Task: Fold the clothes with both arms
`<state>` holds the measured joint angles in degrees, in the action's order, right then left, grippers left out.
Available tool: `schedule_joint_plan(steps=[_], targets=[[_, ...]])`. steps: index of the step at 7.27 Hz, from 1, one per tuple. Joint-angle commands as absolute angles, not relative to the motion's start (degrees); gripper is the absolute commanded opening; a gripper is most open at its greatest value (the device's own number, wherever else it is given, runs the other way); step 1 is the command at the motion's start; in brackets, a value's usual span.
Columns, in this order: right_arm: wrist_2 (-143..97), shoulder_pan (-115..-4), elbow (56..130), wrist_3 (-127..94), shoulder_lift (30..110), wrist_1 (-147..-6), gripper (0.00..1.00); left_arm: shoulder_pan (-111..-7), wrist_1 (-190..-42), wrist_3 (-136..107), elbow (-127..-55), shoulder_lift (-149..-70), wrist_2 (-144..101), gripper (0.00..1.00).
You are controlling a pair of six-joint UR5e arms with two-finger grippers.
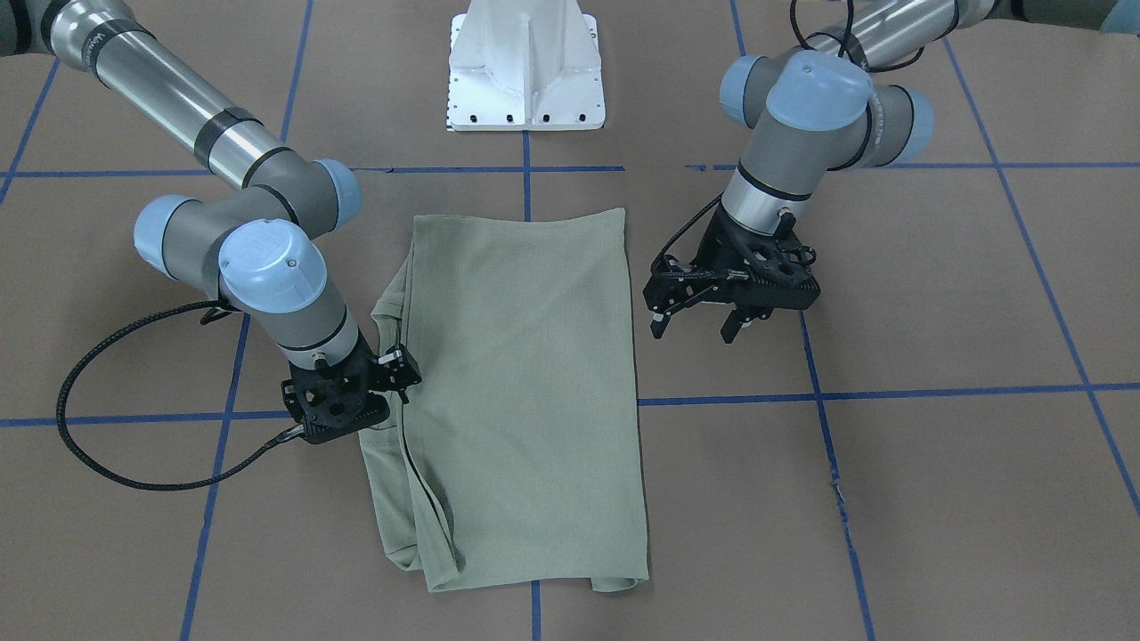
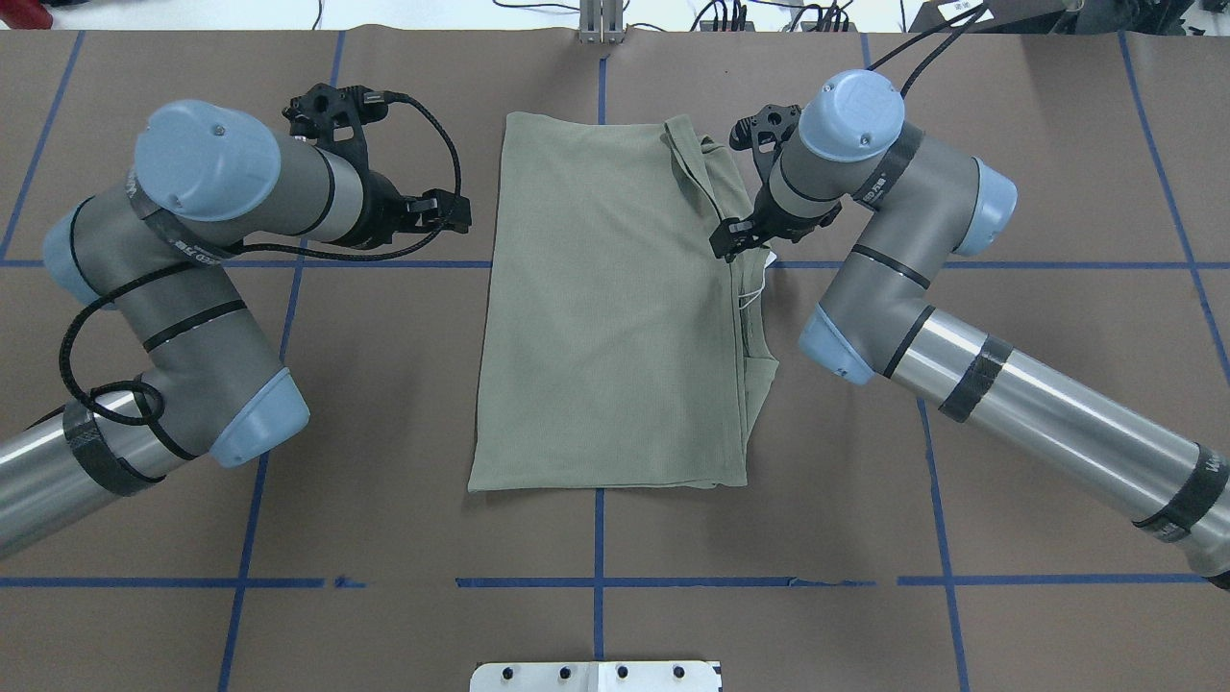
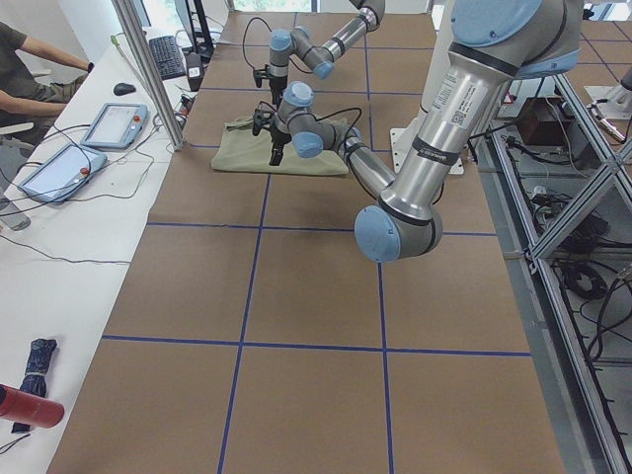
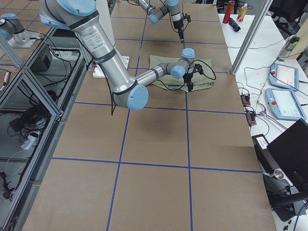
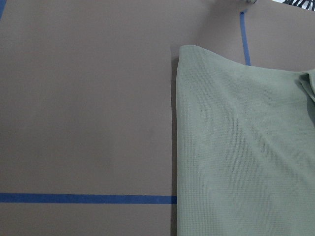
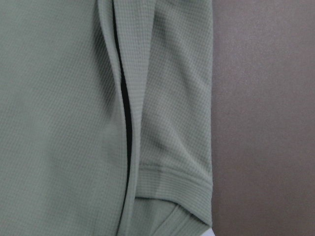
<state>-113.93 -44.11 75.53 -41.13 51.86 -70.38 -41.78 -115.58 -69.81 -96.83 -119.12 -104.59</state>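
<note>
Mid-fold on the brown surface [image 1: 935, 481]: the sage-green shirt [image 1: 525, 374] lies at the centre as a long rectangle, one long edge clean, the other stacked with loose layers and a ribbed cuff [image 6: 172, 182] on the robot's right side. The right end effector [image 2: 735, 238] points down onto that stacked edge; it is open, not clamped on cloth. The left end effector [image 1: 695, 328] hangs open just beside the clean edge, clear of the fabric. The step looks like tidying the layered side before an end-to-end fold. To do it well, the right arm should gather every layer, cuff included, while the left pins or grips the opposite edge level with it. Both should then move together, low and even, so the rectangle stays square.
</note>
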Motion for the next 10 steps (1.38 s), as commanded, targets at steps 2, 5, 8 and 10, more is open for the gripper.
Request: schedule_joint_plan(steps=[2,5,8,10], targets=[[-114.3,-45.1,75.3,-41.1,50.4,-70.7,1.0,-41.9,-115.4,-69.8,-97.3,-119.4,-104.6,1.0],[-109.4,-44.9,59.9,-39.6,38.8,-70.5,1.0,-42.4,-115.5,-69.3,-97.5,-119.4,-104.5,1.0],[-105.1,-44.7,49.7,-36.7,33.2,-69.6,1.0,-43.1,-115.3,-69.2,-98.5,-119.4,-104.5,1.0],[-105.0,-44.6,45.7,-36.8,31.1,-66.1,1.0,-43.2,-115.3,-69.1,-98.7,-119.2,-104.4,1.0]])
